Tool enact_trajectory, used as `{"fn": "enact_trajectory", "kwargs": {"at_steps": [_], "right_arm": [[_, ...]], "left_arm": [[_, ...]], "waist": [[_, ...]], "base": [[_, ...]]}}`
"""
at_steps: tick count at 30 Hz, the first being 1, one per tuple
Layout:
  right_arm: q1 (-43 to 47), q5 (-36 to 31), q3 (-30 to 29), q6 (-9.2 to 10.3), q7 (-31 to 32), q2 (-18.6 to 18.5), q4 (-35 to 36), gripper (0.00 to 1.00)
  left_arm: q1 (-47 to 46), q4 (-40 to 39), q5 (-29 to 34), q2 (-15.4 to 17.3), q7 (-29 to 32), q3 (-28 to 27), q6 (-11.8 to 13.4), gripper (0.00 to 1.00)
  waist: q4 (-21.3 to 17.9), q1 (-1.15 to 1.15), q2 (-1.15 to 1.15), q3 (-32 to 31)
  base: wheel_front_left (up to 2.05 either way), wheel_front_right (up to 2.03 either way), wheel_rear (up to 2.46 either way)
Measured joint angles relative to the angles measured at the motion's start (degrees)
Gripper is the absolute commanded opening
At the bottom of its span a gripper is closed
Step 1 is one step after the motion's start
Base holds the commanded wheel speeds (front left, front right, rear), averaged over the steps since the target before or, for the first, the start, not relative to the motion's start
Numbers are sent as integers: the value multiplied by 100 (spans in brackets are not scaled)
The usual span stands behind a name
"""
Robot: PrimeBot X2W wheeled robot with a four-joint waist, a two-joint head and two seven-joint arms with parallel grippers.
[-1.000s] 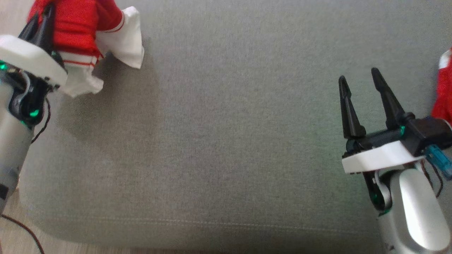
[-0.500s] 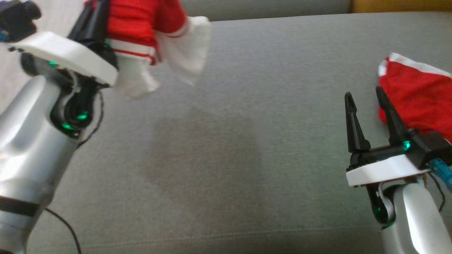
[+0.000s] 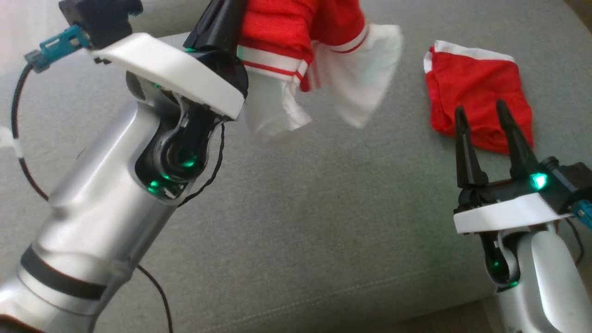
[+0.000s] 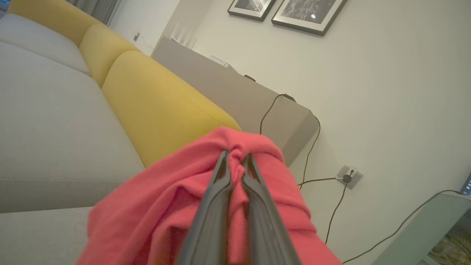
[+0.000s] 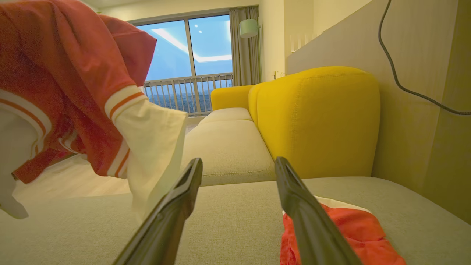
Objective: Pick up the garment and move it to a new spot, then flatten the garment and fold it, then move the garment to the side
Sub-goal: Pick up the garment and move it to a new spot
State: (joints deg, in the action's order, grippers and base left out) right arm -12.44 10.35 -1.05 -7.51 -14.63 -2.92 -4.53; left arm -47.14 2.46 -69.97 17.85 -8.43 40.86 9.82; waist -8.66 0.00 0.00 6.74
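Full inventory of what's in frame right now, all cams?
sofa seat: 1, grey, across the foreground
back cushions: at least 2, yellow, behind the sofa seat
held garment: 1, red with white sleeves and striped trim, hanging above the sofa seat
second garment: 1, red with a white edge, lying on the sofa seat at the right
framed pictures: 2, dark frames, high on the wall
wall socket: 1, pale, low on the wall, cable plugged in
window: 1, blue sky outside, far end of the room
left gripper: 1, dark, jaws shut on the held garment
right gripper: 1, dark, jaws open and holding nothing, just short of the second garment
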Motion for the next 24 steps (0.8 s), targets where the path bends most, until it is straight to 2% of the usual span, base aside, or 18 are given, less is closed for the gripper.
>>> {"fn": "enact_trajectory", "kwargs": {"at_steps": [2, 4, 8, 13, 14, 15, 16, 21, 24], "right_arm": [[-23, 25, 4, 0, 0, 0, 36, 100], [-24, 25, 2, 0, 0, 0, 45, 100], [-24, 24, -36, 0, 0, 0, 56, 100], [-34, 23, -22, 0, 0, 0, 58, 100], [-36, 23, -20, 0, 0, 0, 58, 100], [-36, 22, -12, 0, 0, 0, 56, 100], [-36, 20, -5, 0, 0, 0, 56, 100], [-35, -29, 31, 0, 0, 0, 29, 100], [-25, -37, 36, 0, 0, 0, -41, 100]], "left_arm": [[93, 174, -2, -47, -153, -74, 164, 0], [343, 488, -2, -55, -234, -80, 213, 0], [1071, 1426, -40, -168, -224, 255, 129, 0], [1344, 2739, 592, -78, -334, 769, 75, 0], [1316, 2899, 699, -74, -379, 831, 35, 10], [1280, 3048, 814, -83, -421, 861, 20, 44], [1240, 3169, 902, -99, -460, 887, 3, 100], [1057, 3462, 1292, -167, -539, 860, -174, 100], [1042, 3212, 1693, -155, -580, 442, -152, 100]], "waist": [[-75, 0, 0, 64], [-116, 1, 0, 116], [-71, 0, 0, 175], [45, 0, 0, 230], [78, 0, 0, 235], [113, 0, 0, 240], [150, 0, 0, 243], [362, 0, 0, 214], [507, 0, 0, 147]], "base": [[0, 0, 0], [0, 0, 0], [0, 0, 0], [0, 0, 0], [0, 0, 0], [0, 0, 0], [0, 0, 0], [0, 0, 0], [0, 0, 0]]}}
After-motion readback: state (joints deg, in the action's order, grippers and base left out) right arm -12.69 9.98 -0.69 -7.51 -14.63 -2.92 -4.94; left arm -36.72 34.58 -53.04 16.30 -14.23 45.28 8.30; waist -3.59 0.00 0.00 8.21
